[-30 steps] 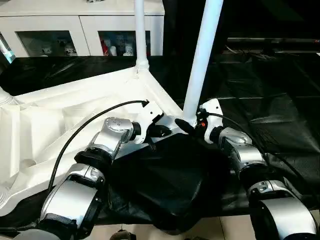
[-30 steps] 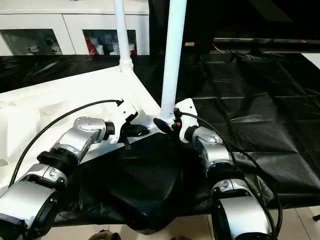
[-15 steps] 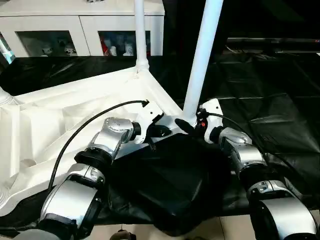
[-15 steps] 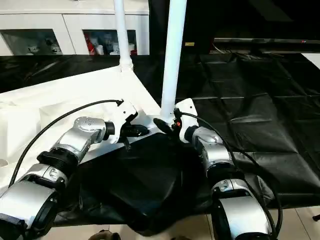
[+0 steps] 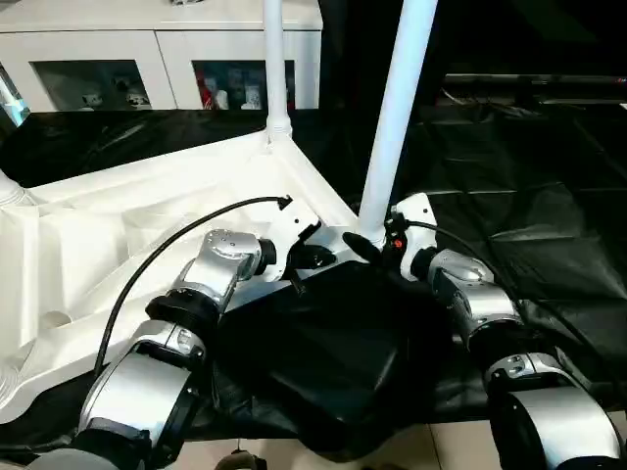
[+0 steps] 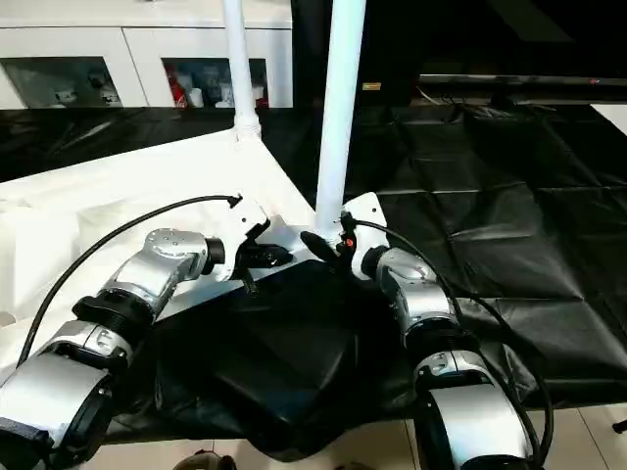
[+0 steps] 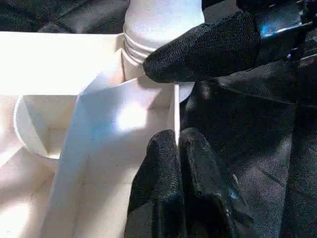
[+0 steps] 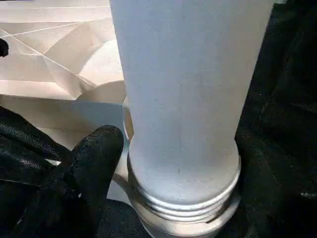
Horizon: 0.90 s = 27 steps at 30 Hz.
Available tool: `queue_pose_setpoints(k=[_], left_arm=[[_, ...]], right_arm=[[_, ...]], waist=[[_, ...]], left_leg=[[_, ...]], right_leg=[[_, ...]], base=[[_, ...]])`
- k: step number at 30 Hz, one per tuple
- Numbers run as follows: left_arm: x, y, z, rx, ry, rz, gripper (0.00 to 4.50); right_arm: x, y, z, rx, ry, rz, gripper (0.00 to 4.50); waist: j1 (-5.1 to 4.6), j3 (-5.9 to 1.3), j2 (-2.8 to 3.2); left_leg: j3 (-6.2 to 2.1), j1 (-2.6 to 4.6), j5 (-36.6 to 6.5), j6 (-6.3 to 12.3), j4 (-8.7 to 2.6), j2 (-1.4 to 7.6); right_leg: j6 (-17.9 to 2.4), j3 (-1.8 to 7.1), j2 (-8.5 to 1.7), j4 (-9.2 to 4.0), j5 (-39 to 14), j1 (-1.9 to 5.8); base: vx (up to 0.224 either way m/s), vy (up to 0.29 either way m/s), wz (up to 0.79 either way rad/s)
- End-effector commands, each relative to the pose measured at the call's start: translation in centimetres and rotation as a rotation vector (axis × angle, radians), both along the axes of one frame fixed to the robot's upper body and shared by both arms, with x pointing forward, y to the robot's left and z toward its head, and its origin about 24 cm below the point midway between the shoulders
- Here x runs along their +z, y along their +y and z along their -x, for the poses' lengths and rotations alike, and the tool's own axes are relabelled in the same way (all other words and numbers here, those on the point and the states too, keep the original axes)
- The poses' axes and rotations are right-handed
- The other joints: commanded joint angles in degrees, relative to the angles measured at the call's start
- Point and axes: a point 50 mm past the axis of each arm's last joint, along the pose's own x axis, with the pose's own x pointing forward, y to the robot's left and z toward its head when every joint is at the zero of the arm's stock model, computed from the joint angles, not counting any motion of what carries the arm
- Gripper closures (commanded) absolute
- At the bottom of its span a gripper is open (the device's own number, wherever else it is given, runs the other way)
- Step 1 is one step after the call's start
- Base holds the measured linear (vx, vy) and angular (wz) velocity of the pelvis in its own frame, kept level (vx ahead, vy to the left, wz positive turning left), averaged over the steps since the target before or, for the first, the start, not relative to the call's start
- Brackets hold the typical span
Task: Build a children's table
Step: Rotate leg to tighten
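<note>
Nothing much has moved since the earlier frames: our two arms hold the same poses at the near corner of the tabletop [image 5: 147, 211], which lies upside down on the black-covered counter [image 5: 549, 196], ribs up.

Our left gripper [image 7: 177, 144] sits with its two black fingers [image 7: 161, 163] pressed together on the thin upright rim of the tabletop, clamped on that edge. The left wrist view shows this pinch plainly, and just beyond those fingertips it shows one finger of our right gripper [image 5: 361, 245] lying across the threaded base of the leg [image 5: 394, 108]. The head views cannot show that contact so closely.

Our right gripper is closed around the base of that leg; in the right wrist view one finger [image 8: 94, 163] presses against the tube just above its threaded collar, and the other finger is hidden behind the tube. The leg stands upright in the corner socket directly ahead of this gripper.

Farther from both grippers, a second leg [image 5: 273, 59] stands upright in the far corner socket. Beyond it stands a white cabinet [image 5: 157, 59] with glass doors.
</note>
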Motion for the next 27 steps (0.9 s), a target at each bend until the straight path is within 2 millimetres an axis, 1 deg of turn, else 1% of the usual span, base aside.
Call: queue_pose_setpoints(k=[1,6,7,8,9,10,11,13,14,15,17,18,19,20,21,22,23,24,26,27], left_arm=[[2.2,-2.2,-0.3,-0.062,-0.099,0.068,4.5],[2.2,-2.2,-0.3,-0.062,-0.099,0.068,4.5],[2.1,-1.8,-0.1,-0.094,-0.092,0.068,4.5],[1.9,-0.4,0.7,-0.182,-0.06,0.07,4.5],[1.8,0.6,1.4,-0.247,-0.034,0.069,4.5],[1.8,0.6,1.4,-0.247,-0.034,0.069,4.5],[1.7,1.2,1.8,-0.289,-0.016,0.068,4.5],[1.6,1.5,2.0,-0.298,-0.013,0.069,4.5],[1.6,1.6,2.0,-0.293,-0.016,0.069,4.5],[1.6,1.6,2.0,-0.283,-0.024,0.07,4.5],[1.6,1.6,2.0,-0.277,-0.029,0.071,4.5],[1.6,1.6,2.0,-0.276,-0.031,0.072,4.5],[1.6,1.6,2.0,-0.276,-0.031,0.072,4.5],[1.3,2.0,2.5,-0.273,-0.032,0.06,4.5],[1.3,2.0,2.5,-0.273,-0.032,0.059,4.5],[1.1,2.3,2.7,-0.273,-0.034,0.046,4.5],[0.9,2.4,2.8,-0.268,-0.035,0.039,4.5],[0.7,2.6,2.8,-0.251,-0.054,0.018,4.5],[0.3,2.7,2.8,-0.221,-0.078,0.003,4.5],[0.1,2.7,2.9,-0.208,-0.082,0.004,4.5]], right_arm=[[-0.1,3.2,0.8,0.174,0.004,-0.006,0.88],[-0.1,3.2,0.8,0.174,0.004,-0.006,0.88],[0.0,2.7,1.0,0.237,0.002,-0.002,0.88],[0.2,1.4,1.9,0.365,-0.001,0.028,0.88],[0.3,0.5,2.5,0.456,0.004,0.05,0.88],[0.3,0.5,2.5,0.456,0.004,0.05,0.88],[0.3,0.0,3.0,0.511,0.01,0.064,0.88],[0.3,-0.2,3.1,0.521,0.007,0.069,0.88],[0.3,-0.1,3.1,0.513,0.003,0.068,0.88],[0.3,-0.1,3.0,0.495,-0.001,0.067,0.88],[0.2,-0.1,3.0,0.482,-0.004,0.066,0.88],[0.2,-0.1,3.0,0.479,-0.003,0.065,0.88],[0.2,-0.1,3.0,0.479,-0.003,0.065,0.88],[0.0,-0.1,3.5,0.472,-0.01,0.045,0.88],[0.0,-0.1,3.5,0.473,-0.01,0.045,0.88],[-0.1,-0.1,3.8,0.473,-0.012,0.04,0.88],[-0.2,-0.1,3.9,0.47,-0.015,0.038,0.88],[-0.3,-0.1,4.1,0.455,-0.022,0.032,0.88],[-0.4,-0.3,4.2,0.42,-0.03,0.016,0.88],[-0.5,-0.4,4.2,0.402,-0.033,0.006,0.88]], waist=[[0.05,-4.59,-0.49],[0.07,-4.58,-0.53],[0.06,-4.58,-0.53],[0.28,-4.58,-0.41],[0.52,-4.62,-0.74],[0.71,-4.66,-0.7],[0.57,-4.83,-0.51],[0.58,-4.6,-0.38],[0.61,-4.43,-0.21],[0.76,-4.28,-0.17],[0.86,-4.19,-0.18],[0.86,-4.26,-0.23],[0.86,-4.26,-0.23],[0.9,-4.29,-0.1],[0.84,-4.39,-0.22],[0.81,-4.41,-0.22],[0.86,-4.52,-0.11],[0.82,-4.56,-0.22],[0.86,-4.49,-0.13],[0.92,-4.38,0.07]], left_leg=[[-1.03,1.6,-10.53,3.3,-3.64,1.84],[-1.02,1.57,-10.43,3.35,-3.61,1.81],[-1.03,1.57,-10.4,3.35,-3.63,1.82],[-1.03,1.53,-10.59,3.63,-3.56,1.8],[-0.96,1.15,-9.56,4.79,-3.42,1.94],[-1.07,1.07,-8.97,5.19,-3.4,2.03],[-0.97,1.2,-8.48,6.09,-3.31,2.09],[-0.95,1.34,-9.64,5.68,-3.41,2.1],[-0.9,1.71,-11.37,4.62,-3.51,2.15],[-0.9,2.05,-12.92,3.45,-3.67,2.26],[-1.07,2.11,-14.25,2.11,-3.97,2.31],[-1.11,2.1,-14.46,1.63,-4.03,2.3],[-1.11,2.1,-14.46,1.63,-4.03,2.3],[-1.21,2.01,-14.56,1.44,-4.14,2.36],[-1.22,1.85,-13.67,1.8,-4.17,2.41],[-1.24,1.69,-13.17,2.01,-4.18,2.35],[-1.13,1.74,-12.69,2.28,-4.05,2.28],[-1.11,1.64,-12.27,2.48,-3.98,2.17],[-1.08,1.7,-12.38,2.53,-3.95,2.16],[-1.1,1.85,-13.11,2.34,-4.0,2.18]], right_leg=[[-13.42,2.53,-4.78,-4.1,-10.18,2.81],[-13.44,2.55,-4.82,-4.1,-10.12,2.84],[-13.43,2.54,-4.79,-4.08,-10.09,2.84],[-13.43,2.44,-4.76,-4.09,-10.1,3.01],[-13.48,2.48,-4.67,-3.8,-8.0,3.35],[-13.54,2.5,-4.74,-3.55,-6.72,3.4],[-14.13,2.5,-4.69,-3.33,-5.13,3.09],[-14.17,2.44,-4.66,-3.63,-7.07,2.84],[-13.9,2.48,-4.69,-4.05,-10.36,2.5],[-13.65,2.56,-4.73,-4.36,-13.22,2.25],[-12.87,2.54,-4.8,-4.55,-15.78,2.28],[-12.55,2.55,-4.8,-4.49,-15.8,2.31],[-12.55,2.55,-4.8,-4.49,-15.8,2.31],[-12.28,2.6,-4.91,-4.37,-15.18,2.41],[-12.32,2.61,-4.91,-4.14,-13.4,2.47],[-12.31,2.59,-4.87,-4.04,-12.71,2.55],[-12.34,2.61,-4.85,-4.04,-11.73,2.49],[-12.6,2.58,-4.84,-3.96,-11.06,2.59],[-12.48,2.61,-4.88,-4.1,-11.65,2.48],[-12.17,2.62,-4.9,-4.32,-12.84,2.31]], base=[[0.0,0.0,0.0],[0.0,0.0,0.0],[0.0,0.0,0.0],[0.0,0.0,0.0],[0.0,0.0,0.0],[0.0,0.0,0.0],[0.0,0.0,0.0],[0.0,0.0,0.0],[0.0,0.0,0.0],[0.0,0.0,0.0],[0.0,0.0,0.0],[0.0,0.0,0.0],[0.0,0.0,0.0],[0.0,0.0,0.0],[0.0,0.0,0.0],[0.0,0.0,0.0],[0.0,0.0,0.0],[0.0,0.0,0.0],[0.0,0.0,0.0],[0.0,0.0,0.0]])
